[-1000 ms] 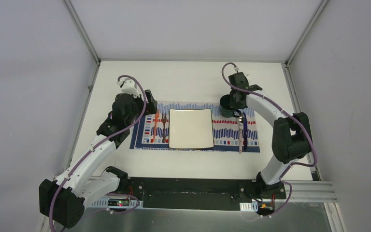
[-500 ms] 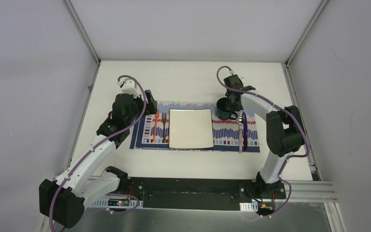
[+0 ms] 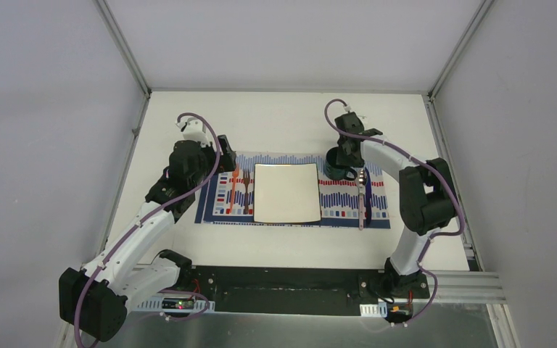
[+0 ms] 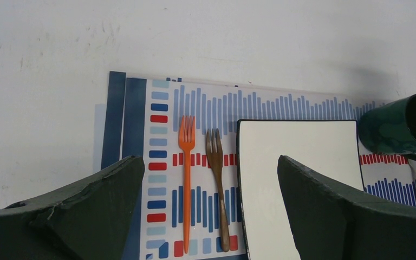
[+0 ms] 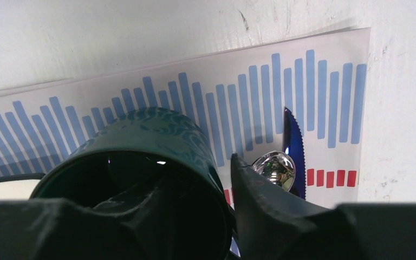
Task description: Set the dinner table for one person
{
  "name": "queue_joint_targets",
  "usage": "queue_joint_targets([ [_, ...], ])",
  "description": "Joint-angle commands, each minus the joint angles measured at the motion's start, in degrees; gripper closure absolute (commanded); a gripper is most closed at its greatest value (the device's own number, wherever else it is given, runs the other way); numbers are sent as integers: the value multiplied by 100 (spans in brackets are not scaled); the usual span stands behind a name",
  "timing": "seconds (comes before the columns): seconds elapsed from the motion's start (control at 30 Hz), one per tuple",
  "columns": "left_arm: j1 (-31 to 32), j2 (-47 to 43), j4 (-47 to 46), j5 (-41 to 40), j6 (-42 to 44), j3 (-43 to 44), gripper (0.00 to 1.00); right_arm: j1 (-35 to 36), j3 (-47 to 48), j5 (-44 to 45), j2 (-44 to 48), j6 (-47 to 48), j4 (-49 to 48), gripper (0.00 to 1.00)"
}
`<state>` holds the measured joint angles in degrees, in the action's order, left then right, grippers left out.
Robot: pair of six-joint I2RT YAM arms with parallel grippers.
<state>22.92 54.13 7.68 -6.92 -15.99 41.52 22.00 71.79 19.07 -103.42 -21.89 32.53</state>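
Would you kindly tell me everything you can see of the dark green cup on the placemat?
The cup is dark green with a paler swirling pattern, glossy, ceramic-looking, open-topped. It stands on the far right part of the striped placemat, beside the white plate. The right gripper straddles its rim, one finger inside.

1. The dinner table (image 3: 275, 116) is a plain white matte top with aluminium frame edges.
2. A blue-, red- and white-striped placemat (image 3: 337, 199) lies flat on it, near the middle.
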Motion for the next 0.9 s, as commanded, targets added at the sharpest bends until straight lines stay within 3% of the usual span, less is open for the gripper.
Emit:
queue_joint_targets([
  [0.0, 42, -16, -153, 46, 34, 137, 1, 57, 91, 178, 298, -114, -59, 54],
  [0.13, 46, -6, -163, 66, 13, 122, 1, 59, 26, 284, 608, -99, 17, 43],
  [0.43, 46, 6, -207, 120, -57, 73, 1, 59, 1, 464, 1421, 29, 132, 39],
  [0.57, 46, 11, -210, 142, -71, 76, 1, 59, -137, 469, 1815, 68, 260, 54],
  [0.87, 46, -85, -171, 140, -84, 53, 1, 76, -1193, 410, 2734, 16, 428, 53],
])
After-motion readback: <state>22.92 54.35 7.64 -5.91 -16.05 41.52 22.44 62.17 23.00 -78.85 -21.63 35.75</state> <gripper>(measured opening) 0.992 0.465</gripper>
